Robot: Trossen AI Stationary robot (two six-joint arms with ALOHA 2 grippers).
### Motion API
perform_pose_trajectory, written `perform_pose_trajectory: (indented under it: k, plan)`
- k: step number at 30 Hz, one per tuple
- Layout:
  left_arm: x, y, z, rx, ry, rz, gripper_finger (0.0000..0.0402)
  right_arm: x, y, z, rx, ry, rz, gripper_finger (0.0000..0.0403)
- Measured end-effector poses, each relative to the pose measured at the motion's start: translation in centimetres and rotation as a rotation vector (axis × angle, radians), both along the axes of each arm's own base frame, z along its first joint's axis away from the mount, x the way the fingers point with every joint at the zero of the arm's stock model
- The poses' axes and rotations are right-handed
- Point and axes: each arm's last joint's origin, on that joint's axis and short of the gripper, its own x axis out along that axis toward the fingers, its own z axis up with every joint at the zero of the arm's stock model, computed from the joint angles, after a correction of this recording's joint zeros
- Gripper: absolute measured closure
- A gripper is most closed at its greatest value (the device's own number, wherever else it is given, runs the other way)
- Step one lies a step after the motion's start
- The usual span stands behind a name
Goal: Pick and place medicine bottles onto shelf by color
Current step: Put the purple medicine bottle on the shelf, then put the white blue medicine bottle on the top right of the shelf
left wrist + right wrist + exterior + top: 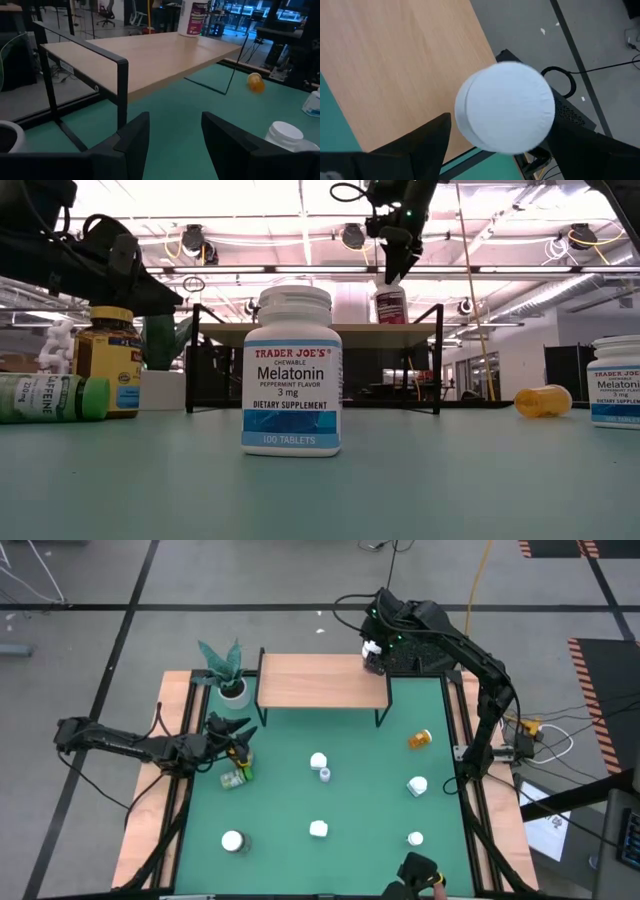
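Note:
A white-capped bottle with a dark red label stands upright on the right far corner of the light-wood shelf. My right gripper hangs open just above its cap, a finger off to each side and pointing down. My left gripper stands open and holds nothing at the table's left side, facing the shelf. An amber bottle and a lying green bottle sit beside it. Several white bottles stand on the green table, and an orange one lies near the right.
A potted plant stands left of the shelf. A Melatonin bottle stands near the table's middle. White bottles are scattered over the near half. The shelf top left of the placed bottle is bare.

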Motion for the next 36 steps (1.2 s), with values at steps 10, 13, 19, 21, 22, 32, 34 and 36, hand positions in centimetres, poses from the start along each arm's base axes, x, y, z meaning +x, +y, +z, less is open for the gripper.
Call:
perform_pose_trajectory:
  k: [10,13,19,21,22,32,34,36]
  plan:
    - [0.0,0.0,0.0,0.005,0.002,0.000,0.0218,-0.5,0.4,0.7,-0.011,-0.009,0.003,0.0094]
    - [0.0,0.0,0.0,0.005,0.001,0.000,0.0218,-0.8,0.7,1.4,-0.035,-0.039,0.003,0.0094]
    - [0.0,0.0,0.0,0.003,-0.001,0.002,0.0218,-1.7,1.3,3.0,-0.079,-0.093,-0.003,0.0094]
    - [0.0,0.0,0.0,0.003,-0.001,0.002,0.0218,-2.1,1.7,3.7,-0.090,-0.126,-0.025,0.0094]
    - [0.0,0.0,0.0,0.003,-0.001,0.001,0.0218,-2.4,2.0,4.0,-0.090,-0.143,-0.040,0.0094]
    - [0.0,0.0,0.0,0.003,-0.001,0.002,0.0218,-4.0,9.7,6.4,-0.076,-0.313,0.033,0.0094]
    - [0.0,0.0,0.0,0.001,-0.003,0.002,0.0218,-3.6,11.8,5.3,-0.068,-0.341,0.097,0.0094]
    - [0.0,0.0,0.1,-0.004,-0.006,0.003,0.0218,-3.4,13.9,3.6,-0.054,-0.364,0.151,0.0094]
